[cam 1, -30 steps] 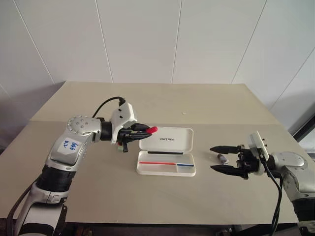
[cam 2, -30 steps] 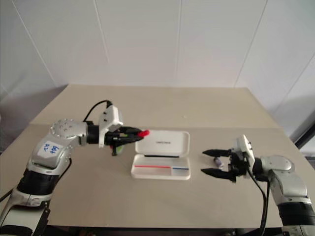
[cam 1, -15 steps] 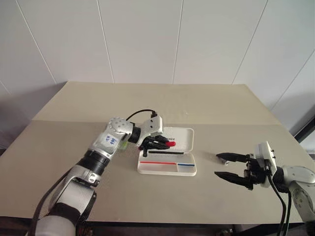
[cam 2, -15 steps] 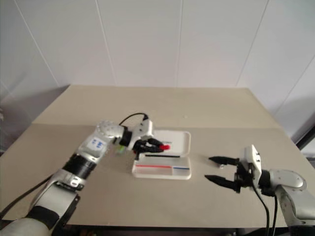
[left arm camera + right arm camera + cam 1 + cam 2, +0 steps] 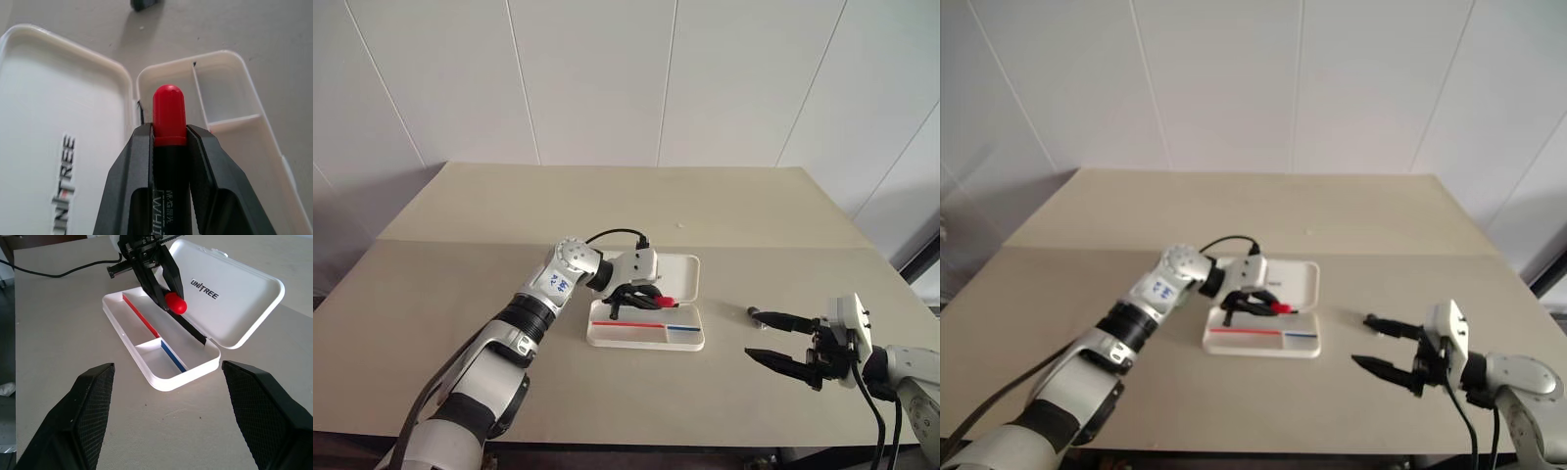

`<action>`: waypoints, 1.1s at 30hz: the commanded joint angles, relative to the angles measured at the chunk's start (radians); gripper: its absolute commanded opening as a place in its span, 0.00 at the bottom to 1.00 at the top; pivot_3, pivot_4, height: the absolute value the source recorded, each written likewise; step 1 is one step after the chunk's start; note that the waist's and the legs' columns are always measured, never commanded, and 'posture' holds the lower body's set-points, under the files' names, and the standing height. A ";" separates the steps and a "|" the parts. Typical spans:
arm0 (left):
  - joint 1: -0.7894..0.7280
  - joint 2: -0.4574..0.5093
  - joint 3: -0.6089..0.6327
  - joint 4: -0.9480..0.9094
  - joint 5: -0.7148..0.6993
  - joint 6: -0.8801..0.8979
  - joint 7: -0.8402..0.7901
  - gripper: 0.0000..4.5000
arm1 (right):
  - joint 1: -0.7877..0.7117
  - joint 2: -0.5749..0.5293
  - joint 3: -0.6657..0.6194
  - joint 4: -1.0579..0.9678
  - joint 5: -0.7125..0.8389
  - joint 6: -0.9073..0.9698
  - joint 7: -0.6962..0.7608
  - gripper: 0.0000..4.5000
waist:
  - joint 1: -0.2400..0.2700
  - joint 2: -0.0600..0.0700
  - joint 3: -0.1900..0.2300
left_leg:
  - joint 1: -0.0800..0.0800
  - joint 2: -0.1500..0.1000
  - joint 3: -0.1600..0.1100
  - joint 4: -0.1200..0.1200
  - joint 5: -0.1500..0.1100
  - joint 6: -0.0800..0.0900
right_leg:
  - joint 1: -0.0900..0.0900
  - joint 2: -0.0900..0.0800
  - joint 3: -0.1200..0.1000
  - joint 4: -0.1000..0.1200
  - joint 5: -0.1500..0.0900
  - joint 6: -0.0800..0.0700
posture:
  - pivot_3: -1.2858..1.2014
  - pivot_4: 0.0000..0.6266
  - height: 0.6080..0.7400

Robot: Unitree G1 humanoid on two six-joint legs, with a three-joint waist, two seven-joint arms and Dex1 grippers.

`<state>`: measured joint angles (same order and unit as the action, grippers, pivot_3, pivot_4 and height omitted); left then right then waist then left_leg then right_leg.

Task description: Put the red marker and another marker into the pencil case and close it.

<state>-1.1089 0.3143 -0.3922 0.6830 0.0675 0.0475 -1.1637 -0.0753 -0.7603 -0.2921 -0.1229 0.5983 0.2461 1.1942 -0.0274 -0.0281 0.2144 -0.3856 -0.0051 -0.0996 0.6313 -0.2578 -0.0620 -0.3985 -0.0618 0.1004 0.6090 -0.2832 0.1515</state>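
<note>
The pencil case lies open mid-table, its white lid folded back and thin red and blue strips in its tray. My left gripper is shut on the red marker. The marker's red cap sticks out past the fingertips, just above the tray near the hinge and pointing toward the small end compartment. My right gripper hovers wide open over the table to the right of the case, holding nothing. Another marker is hidden from view.
A small dark object lies on the table right of the case, by my right gripper's upper finger. The tan table stretches bare behind and in front of the case. A black cable trails from the left wrist.
My left gripper carried the red marker rightward and down, from left of the case to over its tray. The right gripper drew back a little, still open.
</note>
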 commanded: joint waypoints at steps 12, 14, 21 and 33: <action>-0.072 -0.079 0.018 0.051 0.044 0.001 0.068 0.36 | 0.004 -0.012 -0.028 -0.039 0.019 -0.002 -0.024 1.00 | 0.000 0.000 0.000 | 0.000 0.000 0.000 0.000 0.000 0.000 | 0.000 0.000 0.000 0.000 0.000 0.000 | 0.52 0.24 1.00; -0.070 -0.083 0.019 0.052 0.046 0.003 0.070 0.52 | 0.006 -0.012 -0.029 -0.040 0.019 -0.002 -0.026 1.00 | 0.001 0.000 0.000 | 0.000 0.000 0.000 0.000 0.000 0.000 | 0.000 0.000 0.000 0.000 0.000 0.000 | 0.52 0.24 1.00; -0.058 -0.077 0.026 0.009 0.034 0.034 0.042 1.00 | 0.006 -0.015 -0.027 -0.036 0.018 -0.003 -0.026 1.00 | 0.000 0.000 0.000 | 0.000 0.000 0.000 0.000 0.000 0.000 | 0.000 0.000 0.000 0.001 0.000 0.001 | 0.52 0.24 1.00; 0.123 0.047 0.152 -0.467 -0.069 0.352 0.063 1.00 | -0.005 -0.010 -0.021 -0.019 0.025 -0.011 0.001 1.00 | -0.001 0.000 0.000 | 0.001 0.000 -0.001 0.000 0.000 0.000 | 0.000 0.000 0.000 0.002 0.000 0.000 | 0.52 0.24 1.00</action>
<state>-0.9893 0.3449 -0.2843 0.3076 0.0288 0.3390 -1.1257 -0.0748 -0.7610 -0.2890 -0.1280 0.6023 0.2445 1.1827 -0.0281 -0.0279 0.2144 -0.3850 -0.0049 -0.1003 0.6316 -0.2578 -0.0620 -0.3985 -0.0618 0.1008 0.6119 -0.2837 0.1519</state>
